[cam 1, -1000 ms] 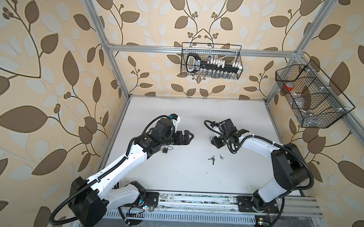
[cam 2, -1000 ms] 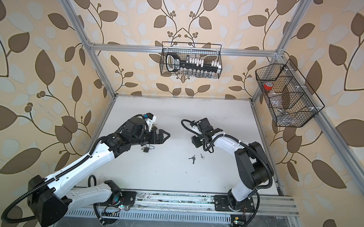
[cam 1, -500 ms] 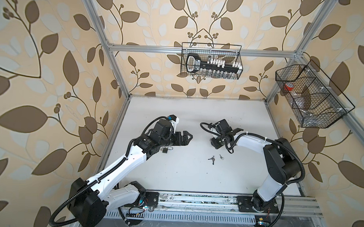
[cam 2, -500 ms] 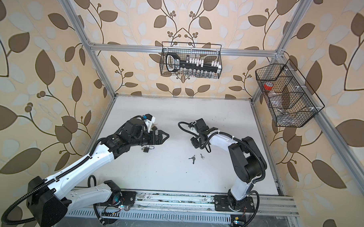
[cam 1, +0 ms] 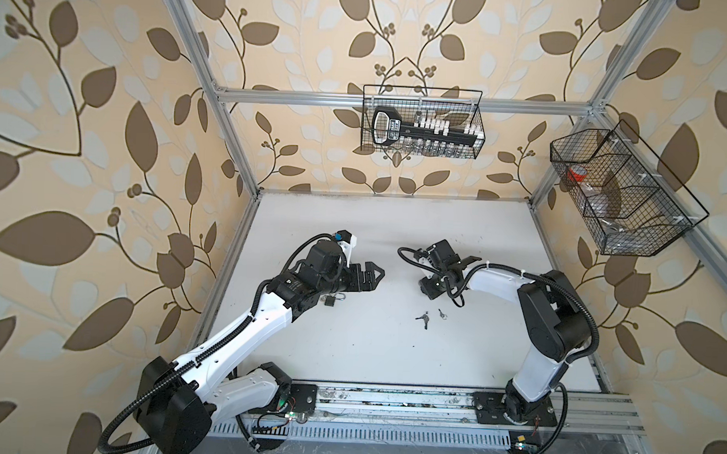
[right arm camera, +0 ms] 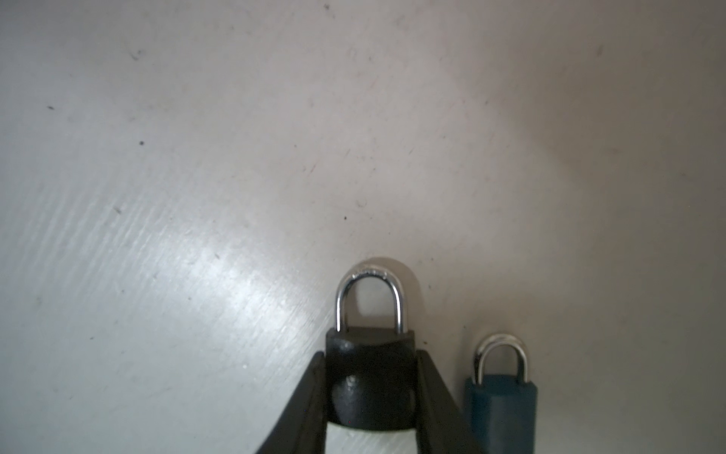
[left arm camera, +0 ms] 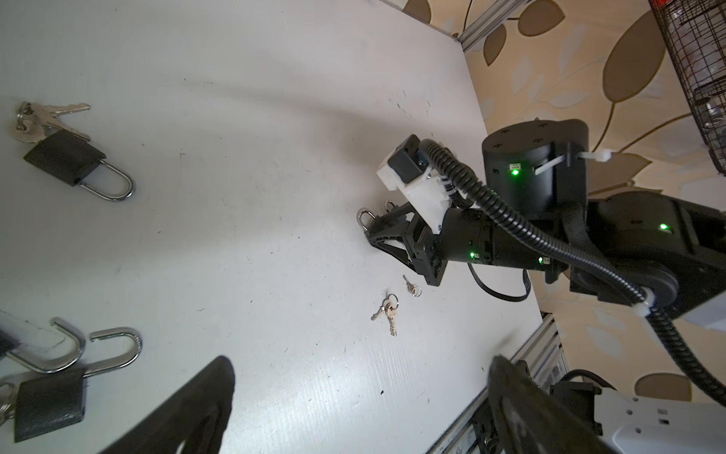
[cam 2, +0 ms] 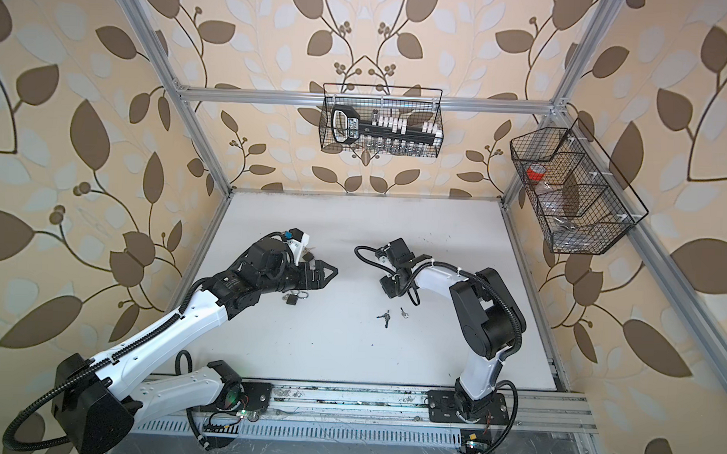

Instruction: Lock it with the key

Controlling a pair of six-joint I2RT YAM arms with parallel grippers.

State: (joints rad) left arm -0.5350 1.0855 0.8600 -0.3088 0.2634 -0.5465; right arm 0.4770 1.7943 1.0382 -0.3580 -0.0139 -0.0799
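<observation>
1. We see the right gripper (right arm camera: 370, 355) partly closed, its fingers (right arm camera: 310, 393) clamping the body of a black padlock (right arm camera: 371, 393) down at the white table (right arm camera: 196, 157), shackle closed.
2. A blue padlock (right arm camera: 501, 405) lies just beside it.
3. The keys (cam 1: 423, 318) lie loose on the table near the right gripper, touched by neither gripper.
4. We see the left gripper (left arm camera: 361, 365) spread fully, holding nothing, above the table.

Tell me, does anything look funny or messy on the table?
A bit. Near the left claw, an open padlock lies with its shackle popped out. Small keys lie loose on the table, in no lock. The right claw grips a black padlock with its shackle closed.
</observation>
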